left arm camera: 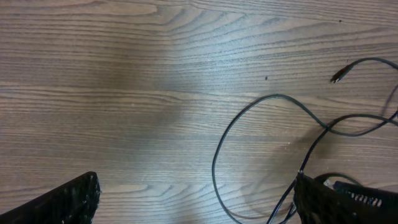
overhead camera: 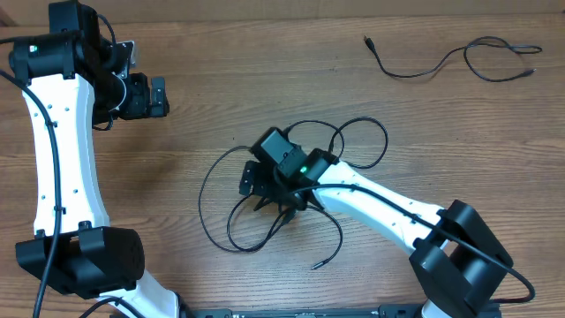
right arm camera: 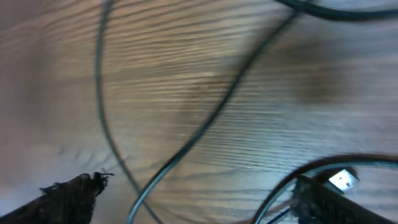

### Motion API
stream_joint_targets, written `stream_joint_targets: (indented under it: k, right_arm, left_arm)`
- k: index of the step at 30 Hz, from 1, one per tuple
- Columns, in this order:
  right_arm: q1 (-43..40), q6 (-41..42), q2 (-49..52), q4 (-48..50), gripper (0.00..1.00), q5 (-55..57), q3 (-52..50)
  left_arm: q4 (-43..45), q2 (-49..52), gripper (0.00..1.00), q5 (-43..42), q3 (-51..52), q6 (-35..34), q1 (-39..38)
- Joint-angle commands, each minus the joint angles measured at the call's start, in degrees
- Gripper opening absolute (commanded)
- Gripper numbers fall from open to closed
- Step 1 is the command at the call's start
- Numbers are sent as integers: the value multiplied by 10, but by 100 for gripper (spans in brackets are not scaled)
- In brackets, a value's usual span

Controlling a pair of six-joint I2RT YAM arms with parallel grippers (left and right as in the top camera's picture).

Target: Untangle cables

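A tangle of thin black cables [overhead camera: 231,205] lies in loops at the middle of the table, with one plug end [overhead camera: 313,265] toward the front. My right gripper [overhead camera: 265,196] hangs low over the tangle, open. In the right wrist view its fingers [right arm camera: 68,200] stand wide apart at the bottom corners, and cable strands [right arm camera: 211,118] cross the wood between them, gripped by neither. One separate cable [overhead camera: 450,60] lies stretched out at the back right. My left gripper [overhead camera: 164,95] is open at the back left, away from the tangle. Its wrist view shows a cable loop [left arm camera: 249,112] and a plug [left arm camera: 337,76].
The wooden table [overhead camera: 221,71] carries only the cables. The white left arm [overhead camera: 62,150] runs along the left edge, and the right arm [overhead camera: 380,205] reaches in from the front right corner.
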State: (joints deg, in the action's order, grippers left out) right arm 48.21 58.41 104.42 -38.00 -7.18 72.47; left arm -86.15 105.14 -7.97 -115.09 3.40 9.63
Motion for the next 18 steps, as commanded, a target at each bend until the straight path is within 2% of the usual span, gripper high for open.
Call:
stream_joint_targets:
  k: [1, 10, 18]
  right_arm:
    - [14, 97, 3, 8, 93, 60, -7]
    - [39, 106, 17, 76, 93, 63, -8]
    - [41, 106, 41, 83, 86, 62, -9]
  left_arm:
    - [-1, 2, 100, -6, 2, 9, -3]
    - [-1, 2, 100, -6, 2, 9, -3]
    - [-1, 2, 99, -6, 2, 9, -3]
